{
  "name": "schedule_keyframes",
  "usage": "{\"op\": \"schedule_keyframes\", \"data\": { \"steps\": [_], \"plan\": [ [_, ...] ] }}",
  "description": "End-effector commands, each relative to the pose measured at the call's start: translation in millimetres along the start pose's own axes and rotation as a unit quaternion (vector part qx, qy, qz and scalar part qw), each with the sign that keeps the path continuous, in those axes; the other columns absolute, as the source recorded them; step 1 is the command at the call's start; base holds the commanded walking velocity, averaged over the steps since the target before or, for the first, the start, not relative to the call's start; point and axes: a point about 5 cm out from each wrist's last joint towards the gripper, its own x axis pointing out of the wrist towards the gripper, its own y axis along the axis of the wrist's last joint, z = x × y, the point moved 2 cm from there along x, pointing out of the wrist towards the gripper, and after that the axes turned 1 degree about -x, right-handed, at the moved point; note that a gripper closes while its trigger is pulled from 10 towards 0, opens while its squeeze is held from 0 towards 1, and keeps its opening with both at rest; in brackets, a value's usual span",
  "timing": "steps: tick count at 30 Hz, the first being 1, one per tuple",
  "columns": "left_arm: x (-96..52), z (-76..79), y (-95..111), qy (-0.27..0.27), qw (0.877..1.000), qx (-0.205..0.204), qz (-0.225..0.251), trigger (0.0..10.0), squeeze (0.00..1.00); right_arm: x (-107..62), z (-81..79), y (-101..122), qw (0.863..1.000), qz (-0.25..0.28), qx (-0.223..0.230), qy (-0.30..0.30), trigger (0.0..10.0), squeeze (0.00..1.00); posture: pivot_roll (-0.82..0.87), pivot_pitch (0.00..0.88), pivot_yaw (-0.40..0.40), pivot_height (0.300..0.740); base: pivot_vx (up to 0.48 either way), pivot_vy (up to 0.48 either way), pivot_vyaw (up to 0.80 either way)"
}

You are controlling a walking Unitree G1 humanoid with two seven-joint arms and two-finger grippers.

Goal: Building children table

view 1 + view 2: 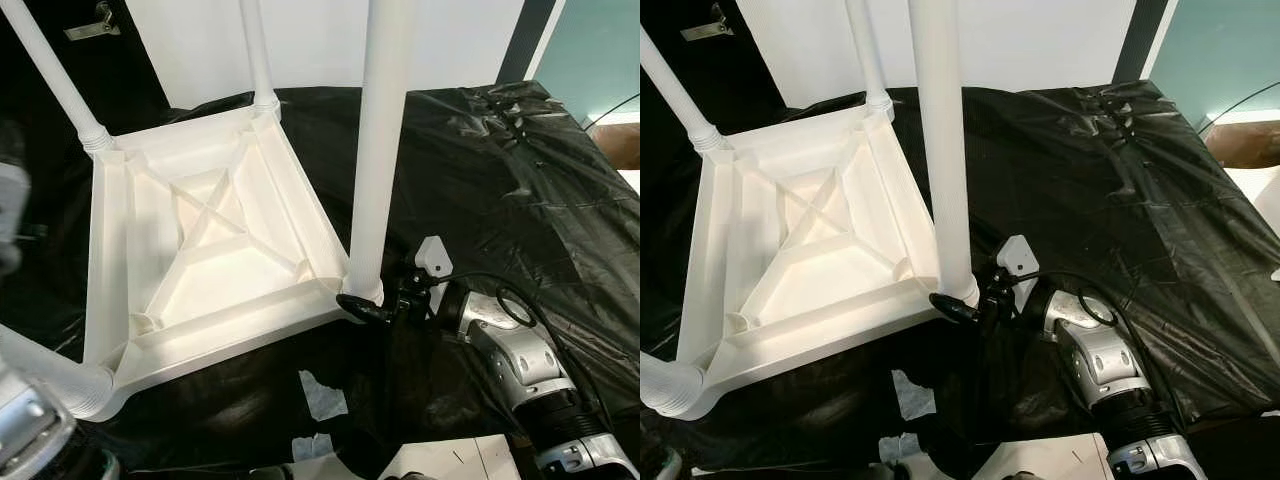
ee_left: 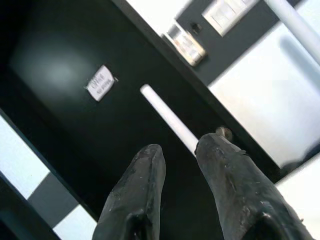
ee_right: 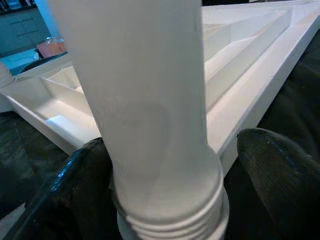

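A white plastic children's table [image 1: 210, 240] lies upside down on a black sheet [image 1: 500, 170]. Two legs rise from its far corners [image 1: 60, 85] [image 1: 258, 50]. A third leg [image 1: 378, 150] stands in the near right corner. My right gripper [image 1: 365, 305] is open around that leg's threaded base [image 3: 170, 210]; one finger [image 3: 85, 180] touches it and the other finger [image 3: 280, 165] stands just off it. A fourth leg [image 1: 50, 372] juts from the near left corner beside my left arm [image 1: 30, 430]. My left gripper [image 2: 180, 150] is slightly open, holding nothing, and points at a dark wall.
Torn white paper scraps [image 1: 322, 395] lie on the sheet in front of the table. A white board [image 1: 450, 460] sits at the near edge. A white wall [image 1: 450, 40] stands behind, and a brown box [image 1: 620, 140] is at the far right.
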Motion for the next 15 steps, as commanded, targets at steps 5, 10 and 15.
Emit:
{"op": "schedule_keyframes", "data": {
  "steps": [5,10,15],
  "plan": [
    [-16.2,-32.3,18.3,0.224,0.970,-0.074,0.062,10.0,0.00,-0.9,-3.3,0.0,1.000,-0.001,-0.004,0.008,10.0,0.00,0.12,0.129,0.055,0.740,0.000,0.000,0.00],
    [-19.9,-21.5,16.2,0.196,0.969,-0.131,0.067,10.0,0.00,-0.9,-2.7,0.1,1.000,-0.001,-0.003,0.009,10.0,0.00,0.12,0.131,0.050,0.740,0.000,0.000,0.00],
    [-26.0,17.7,19.7,0.088,0.971,-0.211,0.068,10.0,0.00,0.4,-2.3,0.0,1.000,-0.003,-0.004,0.011,10.0,0.00,0.13,0.139,0.046,0.740,0.000,0.000,0.00]
  ]
}}
